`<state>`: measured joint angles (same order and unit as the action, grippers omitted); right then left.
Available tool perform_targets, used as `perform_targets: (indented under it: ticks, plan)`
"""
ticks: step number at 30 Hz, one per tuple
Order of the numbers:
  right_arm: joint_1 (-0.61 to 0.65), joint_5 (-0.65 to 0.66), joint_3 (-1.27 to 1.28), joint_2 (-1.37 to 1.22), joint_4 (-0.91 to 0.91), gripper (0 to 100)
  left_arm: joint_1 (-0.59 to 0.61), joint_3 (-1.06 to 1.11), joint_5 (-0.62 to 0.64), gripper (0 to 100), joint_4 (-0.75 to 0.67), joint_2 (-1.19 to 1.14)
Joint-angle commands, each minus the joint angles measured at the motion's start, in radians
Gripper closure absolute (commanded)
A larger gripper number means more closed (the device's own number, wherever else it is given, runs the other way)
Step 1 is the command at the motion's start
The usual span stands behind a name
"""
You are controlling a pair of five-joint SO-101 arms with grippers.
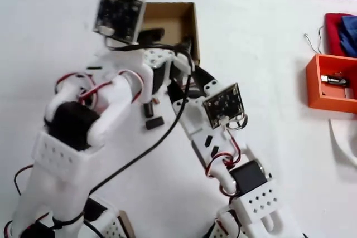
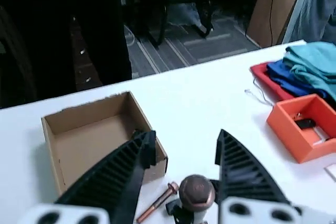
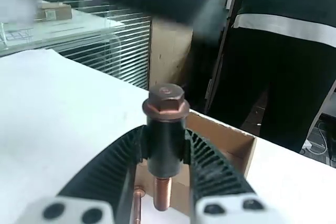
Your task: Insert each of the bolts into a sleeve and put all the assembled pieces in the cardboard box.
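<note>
- The right gripper [image 3: 165, 141] is clamped on a black cylindrical sleeve [image 3: 165, 153], which is held upright.
- A copper-coloured hex-head bolt [image 3: 165, 104] is seated in that sleeve, with its head on top and its threaded end protruding below.
- This assembled piece is held above the white table [image 1: 268, 37], just in front of the open brown cardboard box [image 2: 89, 113].
- Bare brown floor is seen inside the box.
- The left gripper [image 2: 185, 140] is spread wide, with nothing held.
- A second copper bolt [image 2: 156, 204] is lying on the table beside the box.
- Two loose black sleeves [image 1: 155, 122] are lying between the arms.
- A small black object [image 2: 304, 124] is contained in an orange rectangular tray [image 2: 283, 132].
</note>
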<state>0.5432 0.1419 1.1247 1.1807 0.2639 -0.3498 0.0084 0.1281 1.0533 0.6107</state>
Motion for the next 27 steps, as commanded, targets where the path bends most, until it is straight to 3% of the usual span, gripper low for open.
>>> perform_targets:
  ticks: [1, 5, 9, 12, 15, 20, 27]
  plan:
    - [0.002, 0.006, -0.021, 0.018, 0.007, 97.7, 0.051, -0.171, -0.006, 80, 0.018, 0.008]
    - [0.001, 0.006, -0.021, 0.018, 0.013, 97.7, 0.198, -0.272, -0.008, 80, 0.107, 0.008]
    - [-0.021, 0.000, -0.089, 0.015, 0.117, 97.8, 0.462, -0.240, -0.009, 80, 0.298, 0.008]
    - [-0.094, 0.000, -0.241, -0.005, 0.239, 97.8, 0.658, -0.117, -0.009, 80, 0.466, 0.005]
    - [-0.170, -0.002, -0.423, -0.105, 0.320, 97.8, 0.775, 0.114, -0.011, 80, 0.502, -0.002]
    - [-0.170, -0.002, -0.779, -0.440, 0.467, 97.8, 0.812, 0.615, -0.083, 80, 0.255, 0.002]
    - [-0.179, -0.110, -1.373, -1.038, 0.667, 97.8, 0.812, 1.110, -0.552, 80, -0.368, 0.005]
